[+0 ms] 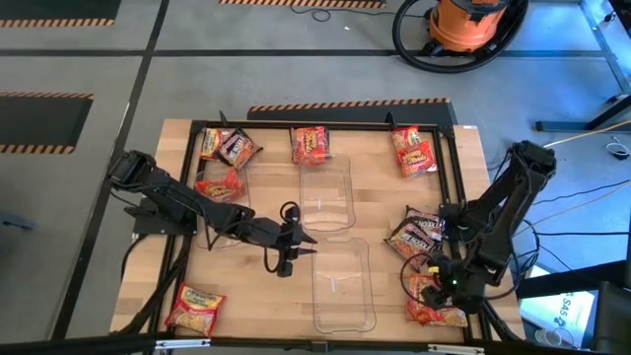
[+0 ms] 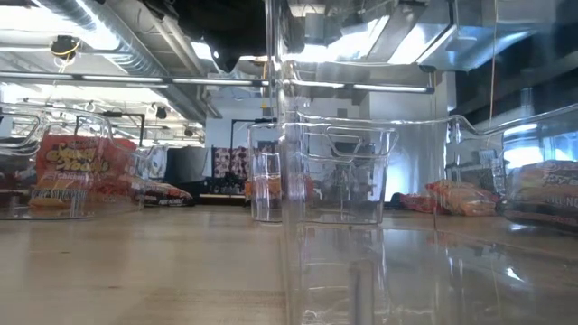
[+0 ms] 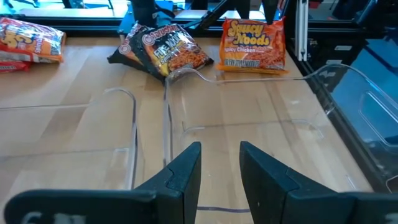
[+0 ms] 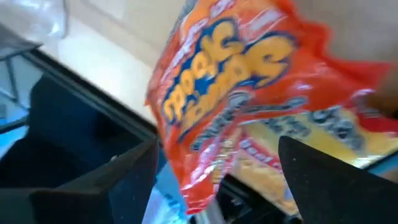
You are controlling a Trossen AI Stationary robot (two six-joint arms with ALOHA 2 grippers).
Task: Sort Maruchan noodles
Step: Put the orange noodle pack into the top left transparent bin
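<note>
Lying between spread right jaws: orange packet (image 4: 249,93).

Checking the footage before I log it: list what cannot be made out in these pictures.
- Low view: right gripper doesn't show; clear bins fill the middle.
- High view: right gripper is masked by its own arm above an orange packet; contact unclear.
- Right wrist view: that packet is blurred, print unreadable.
- High view: flavour print on far packets too small.
</note>
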